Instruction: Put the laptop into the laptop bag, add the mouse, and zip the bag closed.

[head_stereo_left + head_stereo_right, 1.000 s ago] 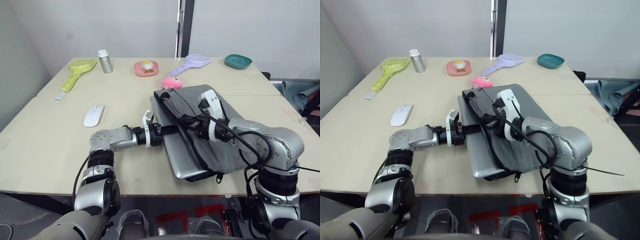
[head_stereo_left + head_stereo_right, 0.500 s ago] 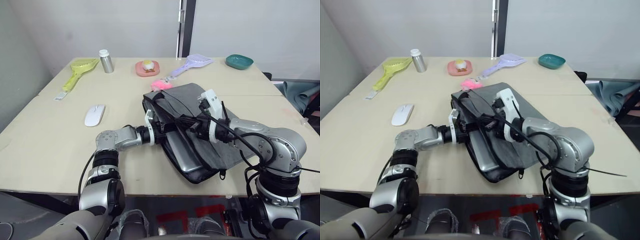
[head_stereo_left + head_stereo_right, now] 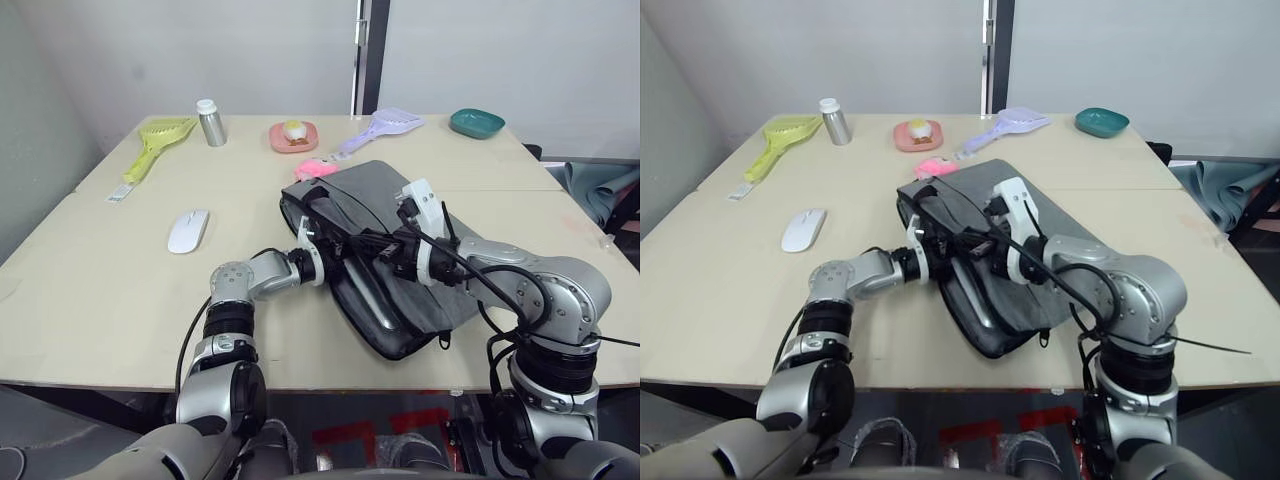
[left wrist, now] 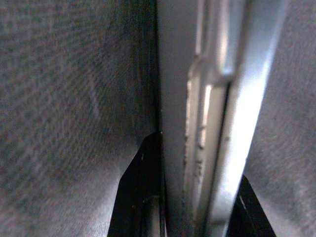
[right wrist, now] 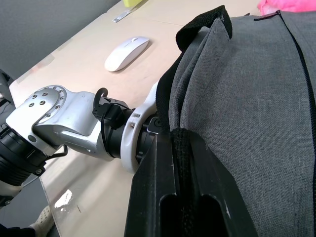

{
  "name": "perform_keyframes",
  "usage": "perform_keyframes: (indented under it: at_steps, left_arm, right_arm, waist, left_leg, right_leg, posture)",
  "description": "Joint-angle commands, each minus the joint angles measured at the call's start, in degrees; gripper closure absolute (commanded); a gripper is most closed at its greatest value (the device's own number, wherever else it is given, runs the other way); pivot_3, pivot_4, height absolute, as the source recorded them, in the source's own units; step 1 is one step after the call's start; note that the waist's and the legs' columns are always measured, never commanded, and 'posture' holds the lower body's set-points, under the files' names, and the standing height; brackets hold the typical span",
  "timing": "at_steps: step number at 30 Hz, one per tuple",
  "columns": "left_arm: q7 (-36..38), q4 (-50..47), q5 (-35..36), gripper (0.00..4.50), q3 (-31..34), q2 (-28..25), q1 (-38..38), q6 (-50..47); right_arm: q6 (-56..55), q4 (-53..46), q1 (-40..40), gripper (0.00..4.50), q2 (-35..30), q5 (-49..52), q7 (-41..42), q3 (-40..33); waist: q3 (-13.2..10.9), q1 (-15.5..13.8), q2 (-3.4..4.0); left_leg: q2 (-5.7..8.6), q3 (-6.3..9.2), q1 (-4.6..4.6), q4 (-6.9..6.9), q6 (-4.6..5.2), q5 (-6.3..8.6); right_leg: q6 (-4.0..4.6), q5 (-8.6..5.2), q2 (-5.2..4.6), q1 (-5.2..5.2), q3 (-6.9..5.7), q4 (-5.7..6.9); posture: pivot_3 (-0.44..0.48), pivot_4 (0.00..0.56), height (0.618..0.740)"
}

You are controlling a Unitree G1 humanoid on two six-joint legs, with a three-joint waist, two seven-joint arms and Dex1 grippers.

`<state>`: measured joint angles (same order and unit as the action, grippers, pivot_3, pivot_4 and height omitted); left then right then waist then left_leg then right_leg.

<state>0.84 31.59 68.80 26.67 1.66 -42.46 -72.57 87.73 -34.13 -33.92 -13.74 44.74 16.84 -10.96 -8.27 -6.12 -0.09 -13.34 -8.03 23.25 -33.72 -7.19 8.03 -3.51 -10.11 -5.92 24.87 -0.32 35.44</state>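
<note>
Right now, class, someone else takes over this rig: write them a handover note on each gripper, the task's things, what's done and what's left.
Left gripper: inside the laptop bag, shut on the laptop.
Right gripper: shut on the black-trimmed edge of the bag's opening, lifting the bag's top panel.
Laptop: mostly in the bag, a silver strip showing at the opening.
Mouse: on the table, on the robot's left, apart from the bag.
Done: laptop nearly in.
Left: seat the laptop, add the mouse, zip the bag closed.

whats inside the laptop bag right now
The laptop, mostly inside the laptop bag; only a silver edge strip shows at the opening. The left gripper grips that edge. Deeper contents are hidden by fabric.
</note>
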Motion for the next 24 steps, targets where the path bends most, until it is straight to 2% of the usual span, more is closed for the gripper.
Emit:
perform_keyframes:
  at_steps: [1,5,6,11,12,16,22,24]
  left_arm:
    - [1.45,-4.66,2.34,4.21,1.13,0.8,-1.03,0.59]
    - [2.32,-5.73,2.54,4.21,0.36,0.66,-0.78,-0.6]
    - [2.85,-6.29,2.56,3.19,-0.1,0.52,-0.68,-1.14]
    - [4.3,-10.03,2.23,1.55,-1.1,-0.36,-0.48,-1.46]
    - [4.37,-10.25,2.06,1.07,-1.18,-0.77,-0.39,-1.7]
    - [2.3,-12.76,3.88,0.04,-0.46,-4.24,0.79,-6.12]
    - [-0.93,-15.86,5.37,0.04,1.81,-9.04,1.9,-10.16]
    - [-2.76,-17.01,8.05,0.04,3.32,-10.1,2.01,-11.03]
  right_arm:
    - [-0.61,-1.38,-0.57,4.47,0.19,1.89,0.91,0.14]
    - [-0.65,-1.32,-0.56,4.47,-0.1,1.85,1.0,0.19]
    - [-0.66,-1.26,-0.58,4.5,-0.16,1.82,1.0,0.15]
    - [-1.39,-0.45,-0.53,4.5,-2.15,1.23,1.43,0.21]
    - [-1.65,-0.26,-0.55,4.5,-2.57,1.17,1.58,0.18]
    - [-4.18,3.26,-1.36,4.5,-7.16,-0.28,3.13,-0.65]
    - [-9.24,10.22,-2.69,4.5,-12.68,-2.86,4.79,0.56]
    - [-10.51,11.67,-3.02,4.5,-13.39,-3.5,5.19,1.36]
  waist:
    - [0.0,0.0,0.0]
    - [0.0,0.02,0.0]
    - [0.0,0.02,0.0]
    - [0.0,0.0,0.0]
    - [0.0,0.0,0.0]
    - [0.0,0.15,0.0]
    - [0.0,0.03,0.0]
    - [0.01,0.05,0.0]
  left_leg:
    - [0.0,0.0,0.0,0.0,0.0,0.0]
    - [0.0,-0.01,0.0,0.03,0.0,0.0]
    - [0.0,-0.01,0.0,0.04,0.0,0.0]
    - [0.0,-0.01,-0.01,0.05,0.0,0.0]
    - [0.0,-0.01,-0.01,0.05,0.0,0.0]
    - [0.0,-0.02,-0.02,0.04,0.0,0.0]
    - [0.01,-0.01,-0.04,-0.05,0.01,-0.01]
    - [0.01,-0.02,-0.04,-0.08,0.02,-0.02]
  right_leg:
    - [0.0,0.0,0.0,0.0,0.0,-0.01]
    - [-0.01,0.0,0.0,0.0,0.0,-0.04]
    - [-0.01,0.0,0.0,0.0,0.0,-0.04]
    - [-0.01,0.0,0.0,-0.01,0.0,-0.05]
    - [-0.01,0.0,0.0,-0.01,0.0,-0.05]
    - [-0.02,0.01,0.0,-0.01,0.01,-0.05]
    - [-0.04,0.02,-0.01,-0.03,0.03,0.04]
    - [-0.06,0.03,-0.01,-0.03,0.05,0.06]
  posture:
    - [0.0,0.15,0.74]
    - [0.0,0.15,0.74]
    - [0.0,0.15,0.74]
    - [0.0,0.15,0.74]
    - [0.0,0.15,0.74]
    - [0.0,0.15,0.74]
    - [0.0,0.15,0.74]
    - [0.0,0.15,0.74]
